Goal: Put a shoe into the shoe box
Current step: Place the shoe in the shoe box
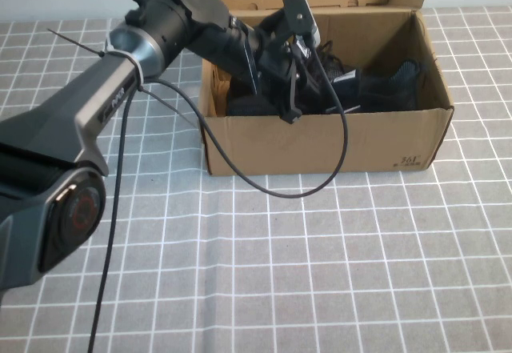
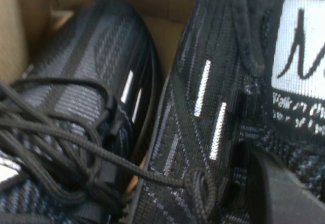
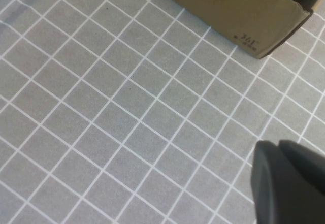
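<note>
The shoe box (image 1: 320,141) stands open at the back of the table with its lid flap up behind. Two black knit sneakers lie side by side inside it. The shoe (image 2: 218,112) shows its white dashes and white tongue tag. Its twin (image 2: 96,82) lies beside it, laces bunched on top. My left gripper (image 1: 290,105) reaches down into the box and is shut, with one finger (image 2: 284,193) resting against the shoe's collar. I cannot see anything pinched in it. My right gripper (image 3: 289,183) hangs shut over the tablecloth, well away from the box.
A grey checked cloth (image 1: 320,273) covers the table. The left arm's black cable (image 1: 344,149) loops out over the box's front wall and down onto the cloth. The left arm (image 1: 120,89) crosses the table's left side.
</note>
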`<state>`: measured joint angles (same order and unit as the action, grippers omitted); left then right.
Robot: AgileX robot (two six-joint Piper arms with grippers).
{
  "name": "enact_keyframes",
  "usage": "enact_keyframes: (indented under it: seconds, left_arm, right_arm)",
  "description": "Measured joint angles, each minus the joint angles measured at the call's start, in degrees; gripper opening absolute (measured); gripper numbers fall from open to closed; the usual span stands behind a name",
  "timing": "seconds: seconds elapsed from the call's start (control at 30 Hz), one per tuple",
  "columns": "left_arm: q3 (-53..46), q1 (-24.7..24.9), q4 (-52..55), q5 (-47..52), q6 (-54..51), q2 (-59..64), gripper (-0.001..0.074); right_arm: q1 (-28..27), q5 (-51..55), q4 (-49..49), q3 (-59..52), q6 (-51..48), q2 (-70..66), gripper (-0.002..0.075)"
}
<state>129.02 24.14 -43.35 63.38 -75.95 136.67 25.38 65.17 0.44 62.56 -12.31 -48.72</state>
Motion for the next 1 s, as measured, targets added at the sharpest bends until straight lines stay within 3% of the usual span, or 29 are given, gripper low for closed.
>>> enact_keyframes:
  seconds: [0.4,0.73,1.0]
  left_arm:
    - [0.1,0.0,0.3,-0.9,0.1,2.0,0.0031]
    - [0.2,0.0,0.0,-1.8,3.2,-0.8,0.0358]
    - [0.3,0.0,5.2,-1.2,12.1,-10.0,0.0395]
  right_arm:
    - [0.0,0.0,0.2,0.0,0.0,0.0,-0.0016]
    - [0.0,0.0,0.2,0.0,0.0,0.0,-0.0016]
    - [0.0,0.0,0.2,0.0,0.0,0.0,-0.0016]
